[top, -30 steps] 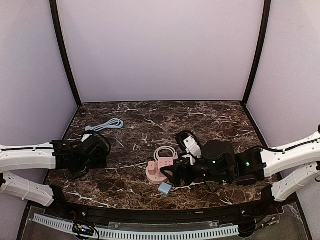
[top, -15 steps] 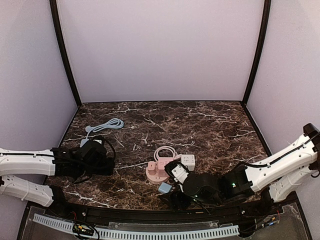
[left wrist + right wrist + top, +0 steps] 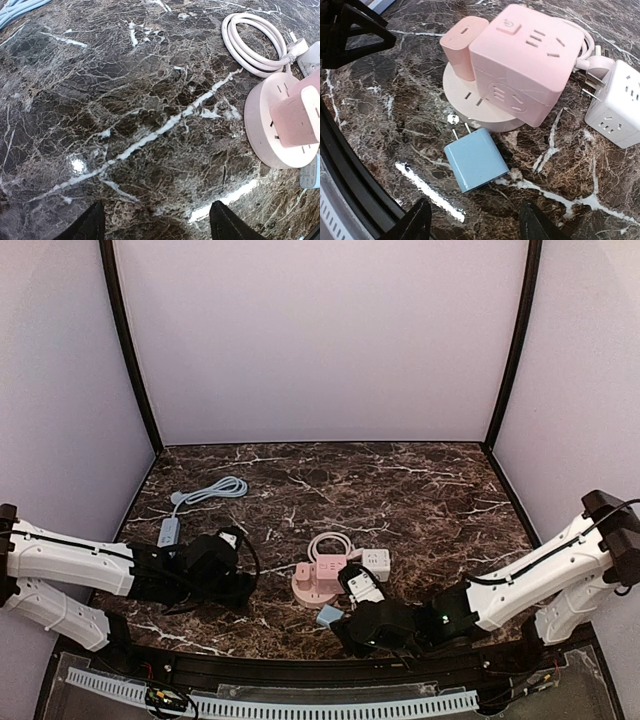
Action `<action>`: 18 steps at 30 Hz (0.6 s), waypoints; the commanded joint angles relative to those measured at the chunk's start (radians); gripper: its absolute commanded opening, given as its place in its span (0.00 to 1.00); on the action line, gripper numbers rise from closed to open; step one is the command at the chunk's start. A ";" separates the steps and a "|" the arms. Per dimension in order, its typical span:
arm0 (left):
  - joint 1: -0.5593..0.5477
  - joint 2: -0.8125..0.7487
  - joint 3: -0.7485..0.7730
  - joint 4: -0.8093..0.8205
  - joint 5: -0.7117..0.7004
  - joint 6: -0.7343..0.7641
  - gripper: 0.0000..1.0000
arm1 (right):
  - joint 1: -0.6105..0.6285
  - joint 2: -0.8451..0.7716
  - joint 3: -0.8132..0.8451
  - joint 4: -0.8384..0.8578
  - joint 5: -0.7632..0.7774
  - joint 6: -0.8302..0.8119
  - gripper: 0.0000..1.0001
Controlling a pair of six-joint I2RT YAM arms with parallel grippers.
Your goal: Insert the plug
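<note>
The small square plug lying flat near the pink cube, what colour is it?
The plug is light blue, clearest in the right wrist view.

Power sign [image 3: 507, 25] on the pink socket cube [image 3: 530, 70]; no readable lettering.

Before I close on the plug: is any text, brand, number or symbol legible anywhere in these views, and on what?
Words, brands, numbers: none readable in any view.
Power sign (circle with a stroke): on the button atop the pink cube socket.
Raised oval shape on that cube's near side: too faint to read.
Blue plug, white cube, round pink base: no lettering visible.
</note>
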 commanded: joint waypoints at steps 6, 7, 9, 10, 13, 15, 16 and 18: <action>-0.011 0.073 0.027 0.099 0.067 0.040 0.68 | -0.072 0.115 0.056 0.106 0.001 -0.025 0.54; -0.011 0.079 0.031 0.113 0.079 0.047 0.67 | -0.081 0.123 0.060 0.121 -0.007 -0.035 0.54; -0.014 0.101 0.038 0.128 0.095 0.056 0.66 | -0.104 0.139 0.066 0.148 -0.026 -0.048 0.53; -0.014 0.118 0.041 0.138 0.099 0.061 0.65 | -0.116 0.145 0.068 0.161 -0.039 -0.056 0.53; -0.015 0.150 0.054 0.162 0.120 0.069 0.65 | -0.145 0.168 0.079 0.188 -0.060 -0.068 0.52; -0.014 0.178 0.068 0.181 0.132 0.072 0.64 | -0.163 0.181 0.088 0.196 -0.067 -0.075 0.52; -0.014 0.199 0.072 0.185 0.142 0.074 0.64 | -0.171 0.186 0.090 0.200 -0.072 -0.078 0.52; -0.014 0.232 0.085 0.225 0.157 0.077 0.63 | -0.189 0.191 0.092 0.212 -0.078 -0.081 0.52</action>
